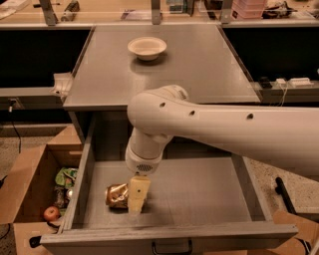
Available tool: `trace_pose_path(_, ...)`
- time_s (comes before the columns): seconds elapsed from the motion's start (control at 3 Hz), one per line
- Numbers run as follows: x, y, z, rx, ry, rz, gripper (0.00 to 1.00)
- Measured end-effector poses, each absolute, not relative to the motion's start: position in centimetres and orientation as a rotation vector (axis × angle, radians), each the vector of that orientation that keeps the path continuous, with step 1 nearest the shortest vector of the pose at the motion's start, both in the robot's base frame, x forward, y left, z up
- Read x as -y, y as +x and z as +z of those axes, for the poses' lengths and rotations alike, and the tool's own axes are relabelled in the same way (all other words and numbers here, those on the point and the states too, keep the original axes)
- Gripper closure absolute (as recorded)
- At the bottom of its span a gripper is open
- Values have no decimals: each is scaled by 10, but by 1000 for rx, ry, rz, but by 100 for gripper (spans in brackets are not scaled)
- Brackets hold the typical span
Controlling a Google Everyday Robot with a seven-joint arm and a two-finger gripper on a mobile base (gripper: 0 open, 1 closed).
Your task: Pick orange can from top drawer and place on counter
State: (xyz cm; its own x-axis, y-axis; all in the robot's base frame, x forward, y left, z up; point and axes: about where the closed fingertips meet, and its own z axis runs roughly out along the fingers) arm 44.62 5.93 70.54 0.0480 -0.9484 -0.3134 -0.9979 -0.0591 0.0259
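Note:
The orange can (pixel 116 195) lies on its side on the floor of the open top drawer (pixel 199 199), near the drawer's front left. It is shiny golden-orange and brown. My gripper (pixel 137 198) hangs down from the white arm (pixel 209 129) into the drawer, right at the can's right end and covering part of it. The grey counter (pixel 199 64) stretches behind the drawer.
A pale bowl (pixel 147 48) stands on the counter at the back. A brown cardboard box (pixel 30 194) left of the drawer holds a red apple (pixel 51 213) and green wrappers. A cluttered tan shelf (pixel 99 10) runs along the back. A dark handle (pixel 172 247) sits on the drawer front.

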Motion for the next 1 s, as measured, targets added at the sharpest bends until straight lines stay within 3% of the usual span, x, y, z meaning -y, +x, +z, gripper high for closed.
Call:
trace_pose_path(0.67,-91,453,648,-2041,-2171,419,0)
trace_pose_path(1.0,-100,455,627,-2050,-2184,451,17)
